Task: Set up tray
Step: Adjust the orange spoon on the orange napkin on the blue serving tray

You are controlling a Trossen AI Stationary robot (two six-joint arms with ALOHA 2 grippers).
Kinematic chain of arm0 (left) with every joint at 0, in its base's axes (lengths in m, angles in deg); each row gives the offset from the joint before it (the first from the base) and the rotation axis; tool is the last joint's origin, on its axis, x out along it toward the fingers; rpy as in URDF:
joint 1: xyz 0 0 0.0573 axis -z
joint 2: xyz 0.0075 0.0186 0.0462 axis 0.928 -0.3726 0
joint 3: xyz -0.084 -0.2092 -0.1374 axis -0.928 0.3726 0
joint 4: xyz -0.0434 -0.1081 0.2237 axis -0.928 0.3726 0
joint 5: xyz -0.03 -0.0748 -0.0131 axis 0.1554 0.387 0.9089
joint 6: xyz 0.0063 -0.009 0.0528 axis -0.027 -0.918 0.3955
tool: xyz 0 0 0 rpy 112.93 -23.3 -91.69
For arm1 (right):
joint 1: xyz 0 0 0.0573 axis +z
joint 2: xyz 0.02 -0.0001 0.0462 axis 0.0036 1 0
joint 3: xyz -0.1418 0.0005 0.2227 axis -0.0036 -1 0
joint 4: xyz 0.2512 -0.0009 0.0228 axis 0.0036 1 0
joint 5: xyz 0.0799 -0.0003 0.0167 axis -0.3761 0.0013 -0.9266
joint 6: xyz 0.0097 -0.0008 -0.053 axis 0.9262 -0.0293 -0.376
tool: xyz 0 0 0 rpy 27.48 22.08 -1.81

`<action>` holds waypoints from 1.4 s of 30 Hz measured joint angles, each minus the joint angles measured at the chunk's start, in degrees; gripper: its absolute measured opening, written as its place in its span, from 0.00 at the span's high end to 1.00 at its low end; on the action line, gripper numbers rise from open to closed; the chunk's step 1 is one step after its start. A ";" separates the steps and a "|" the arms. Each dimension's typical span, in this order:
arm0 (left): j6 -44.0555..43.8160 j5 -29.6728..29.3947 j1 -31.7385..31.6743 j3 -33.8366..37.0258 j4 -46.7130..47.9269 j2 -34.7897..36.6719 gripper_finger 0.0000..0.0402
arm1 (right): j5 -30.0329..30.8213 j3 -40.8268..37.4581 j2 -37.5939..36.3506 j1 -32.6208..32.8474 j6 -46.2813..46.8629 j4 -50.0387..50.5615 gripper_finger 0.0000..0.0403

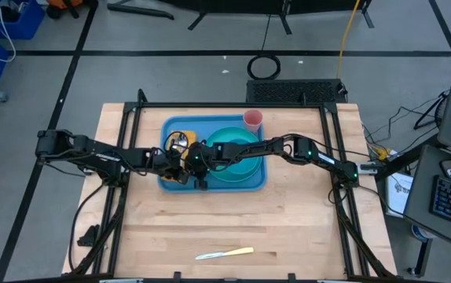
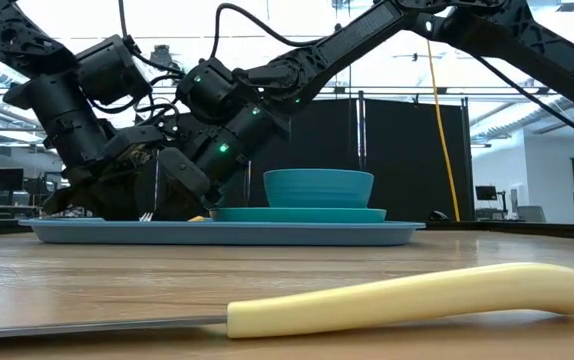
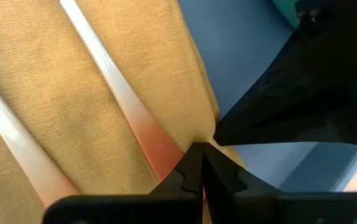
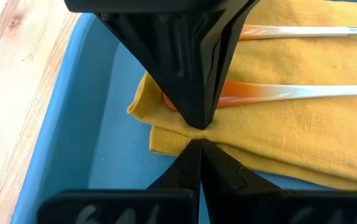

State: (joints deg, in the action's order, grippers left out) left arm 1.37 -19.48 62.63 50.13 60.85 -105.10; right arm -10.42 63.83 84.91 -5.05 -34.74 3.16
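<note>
High view: straight down over the whole table, from far. Low view: level across the tabletop, toward the room. Both wrist views: very close, facing one yellow napkin [image 4: 303, 112] on the tray [image 4: 60, 124].

one tray [image 1: 174, 126], one plate [image 2: 297, 213], one bowl [image 2: 318, 187], one cup [image 1: 253, 119], one napkin [image 4: 303, 124] — two utensils on it [image 4: 303, 92], one knife [image 1: 225, 253]

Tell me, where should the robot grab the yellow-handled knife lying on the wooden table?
Probably by the pale yellow plastic handle of the knife, coming straight down from above with fingers across its width. It lies flat and alone on the wooden table, near the front edge, and the handle looks thicker than the thin blade.
</note>
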 joint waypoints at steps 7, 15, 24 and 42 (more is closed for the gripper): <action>-0.22 -0.22 0.88 0.02 0.32 0.00 0.99 | 0.02 0.04 0.00 0.00 -0.37 0.15 1.00; -1.26 -0.98 1.68 0.00 2.07 0.02 0.99 | 0.04 0.07 0.00 0.04 -0.44 0.22 1.00; -1.38 -1.09 2.27 0.17 4.14 2.96 0.98 | 0.00 0.07 0.02 0.07 -0.25 0.15 1.00; -0.04 -2.99 3.89 0.35 -0.09 7.47 0.94 | 0.34 -0.04 -0.74 0.58 -0.92 -0.31 1.00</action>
State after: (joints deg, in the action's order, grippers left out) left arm 1.33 -22.47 66.52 50.48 60.76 -97.63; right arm -10.08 63.79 84.17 -4.47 -35.66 2.85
